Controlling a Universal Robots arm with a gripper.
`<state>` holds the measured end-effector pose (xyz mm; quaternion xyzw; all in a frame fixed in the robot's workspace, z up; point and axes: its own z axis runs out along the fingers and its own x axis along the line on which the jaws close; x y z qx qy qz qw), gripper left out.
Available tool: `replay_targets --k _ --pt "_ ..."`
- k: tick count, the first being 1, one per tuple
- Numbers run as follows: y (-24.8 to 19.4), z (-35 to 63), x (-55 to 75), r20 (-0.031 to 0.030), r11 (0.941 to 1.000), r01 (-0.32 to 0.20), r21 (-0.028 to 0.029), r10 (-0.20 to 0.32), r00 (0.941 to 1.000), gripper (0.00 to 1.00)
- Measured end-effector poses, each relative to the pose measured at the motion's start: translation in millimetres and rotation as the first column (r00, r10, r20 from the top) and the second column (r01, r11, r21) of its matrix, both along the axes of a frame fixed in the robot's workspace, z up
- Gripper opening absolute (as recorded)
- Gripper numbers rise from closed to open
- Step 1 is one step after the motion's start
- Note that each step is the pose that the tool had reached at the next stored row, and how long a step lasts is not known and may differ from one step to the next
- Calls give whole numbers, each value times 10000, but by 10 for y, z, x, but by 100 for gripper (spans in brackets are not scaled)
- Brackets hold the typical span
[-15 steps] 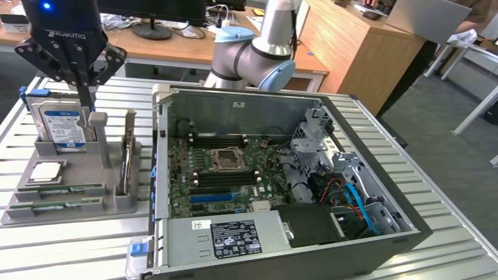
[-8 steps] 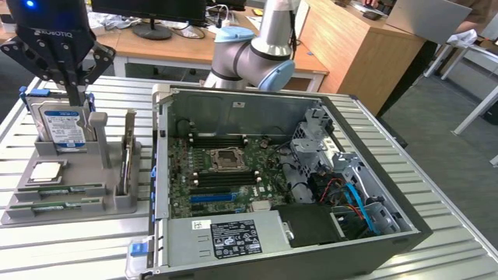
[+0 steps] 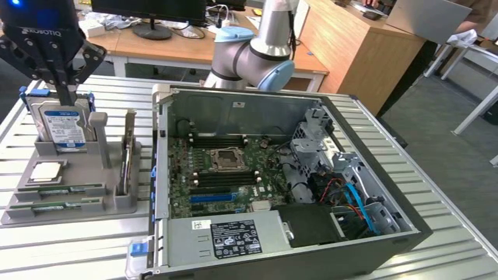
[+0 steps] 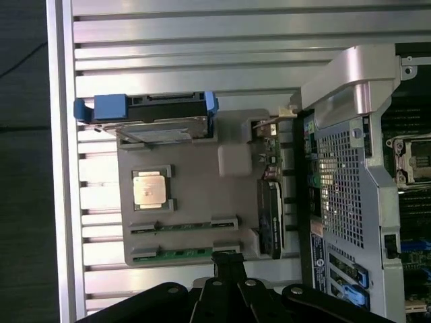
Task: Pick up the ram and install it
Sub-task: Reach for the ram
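Note:
Two green ram sticks lie flat in the front slots of a grey holder (image 3: 116, 201), one (image 3: 59, 190) just behind the other (image 3: 51, 206). The wrist view looks down on them, one stick (image 4: 183, 226) beside the other (image 4: 176, 254). My gripper (image 3: 65, 93) hangs high above the holder, at the exterior view's upper left, in front of the hard drive in that picture. Its fingers are shut with nothing between them. In the wrist view the gripper (image 4: 229, 261) points toward the end of the nearer stick, well above it.
The holder also carries an upright blue-labelled hard drive (image 3: 64, 125) and a square silver processor (image 3: 46, 170). To the exterior view's right lies an open computer case (image 3: 404, 224) with its motherboard (image 3: 225, 175) and dark memory slots (image 3: 221, 141) exposed. All rest on a slatted metal table (image 3: 23, 119).

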<state>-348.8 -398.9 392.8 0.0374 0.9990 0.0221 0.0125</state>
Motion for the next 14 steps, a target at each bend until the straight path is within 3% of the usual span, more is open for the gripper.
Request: replay_targets --k 14 --pt "0 -1 -216 0 10000 0 1 0 10000 10"
